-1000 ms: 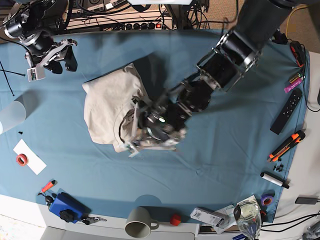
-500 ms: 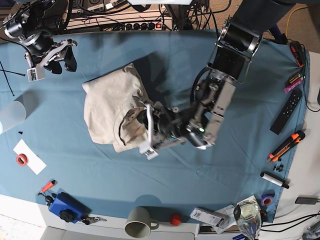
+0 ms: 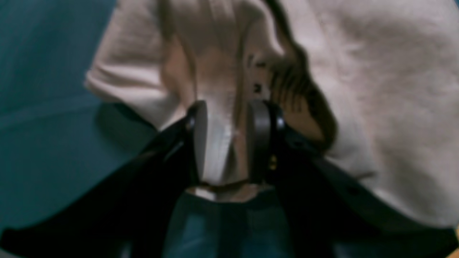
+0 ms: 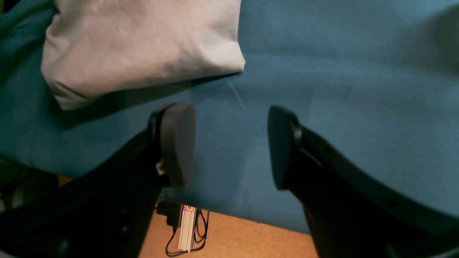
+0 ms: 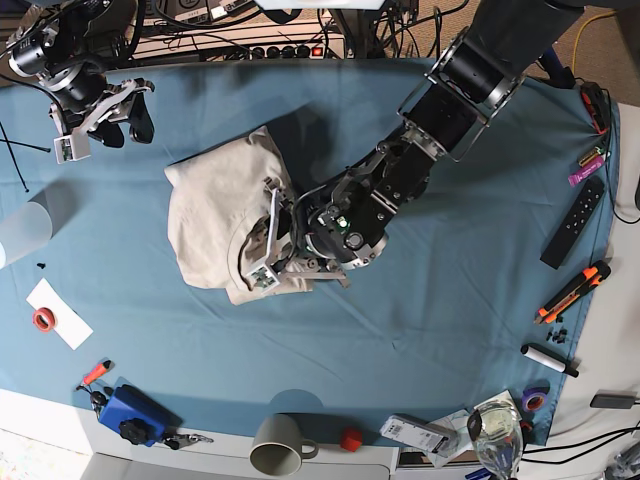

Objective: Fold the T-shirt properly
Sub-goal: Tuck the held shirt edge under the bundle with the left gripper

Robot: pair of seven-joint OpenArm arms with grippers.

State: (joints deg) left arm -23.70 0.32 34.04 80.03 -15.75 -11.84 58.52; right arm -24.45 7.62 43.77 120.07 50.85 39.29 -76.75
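Base view, left to right. Right gripper (image 5: 95, 118) hangs over the cloth (image 5: 450, 300) near the far left corner of the table, well apart from the shirt (image 5: 215, 215). Right wrist view: jaws spread wide, nothing between them but bare cloth; a folded corner of the shirt lies ahead and to the left, not touching either finger.

Shirt sits left of the table's centre as a bunched, partly folded heap, wrinkled, with a thicker lump along its near right edge.

Left gripper (image 5: 268, 240) is down on that near right edge, the arm reaching in from the far right corner. Left wrist view: a fold of fabric is pinched between the two pads (image 3: 200, 143); small dark print shows just past the pads beside a dark, shadowed crease. View is blurred, so which part of the shirt is pinched I cannot tell for certain.

Near edge of the table: mug (image 5: 279, 444). Right edge: black remote (image 5: 574, 222), orange-handled tool (image 5: 572, 292), marker (image 5: 549, 359).
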